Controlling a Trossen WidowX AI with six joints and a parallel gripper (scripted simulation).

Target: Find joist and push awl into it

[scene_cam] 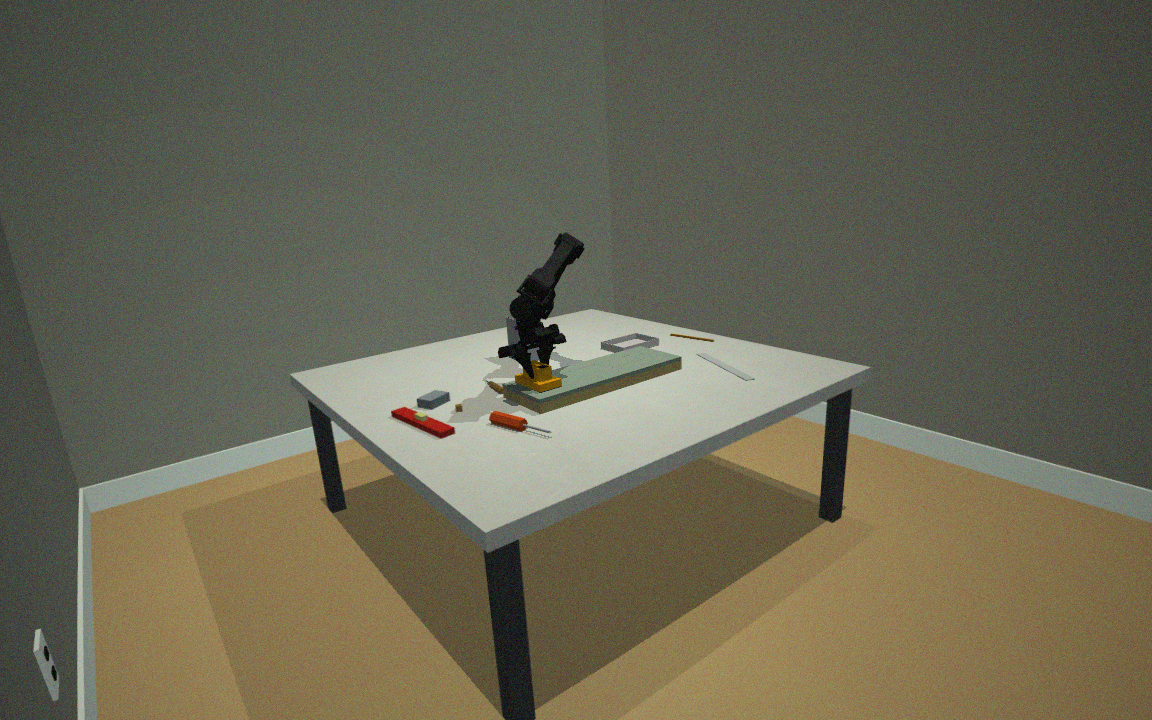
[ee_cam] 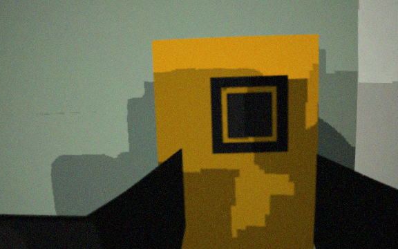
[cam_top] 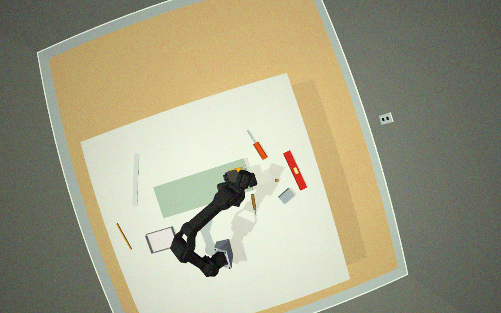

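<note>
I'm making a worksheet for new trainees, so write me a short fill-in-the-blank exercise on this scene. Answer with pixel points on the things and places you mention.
The gripper [cam_top: 233,173] [scene_cam: 538,365] [ee_cam: 238,156] is closed on the yellow ____.
The floor panel [cam_top: 184,188] [scene_cam: 625,365] [ee_cam: 64,62] is coloured pale ____.
The spirit level [cam_top: 291,161] [scene_cam: 405,417] is coloured ____.
The screwdriver [cam_top: 260,150] [scene_cam: 507,420] has an ____ handle.

Missing words: stud finder; green; red; orange.

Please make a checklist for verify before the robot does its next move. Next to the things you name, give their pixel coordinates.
1. Gripper [cam_top: 240,171] [scene_cam: 539,367] [ee_cam: 238,156] shut on the stud finder [cam_top: 236,168] [scene_cam: 538,382] [ee_cam: 182,104]: ok.
2. Stud finder over the floor panel [cam_top: 182,190] [scene_cam: 627,364] [ee_cam: 64,69]: ok, near one end.
3. Joist located: cannot tell; no lit indicator is visible.
4. Tray [cam_top: 148,244] [scene_cam: 629,347] ready for the stud finder: ok, nothing seen inside, though the arm hides a corner from the top.
5. Stud finder in the tray: not ok.
6. Awl [cam_top: 253,201] [scene_cam: 495,386] in the gripper: not ok, it lies beside the panel.
</note>
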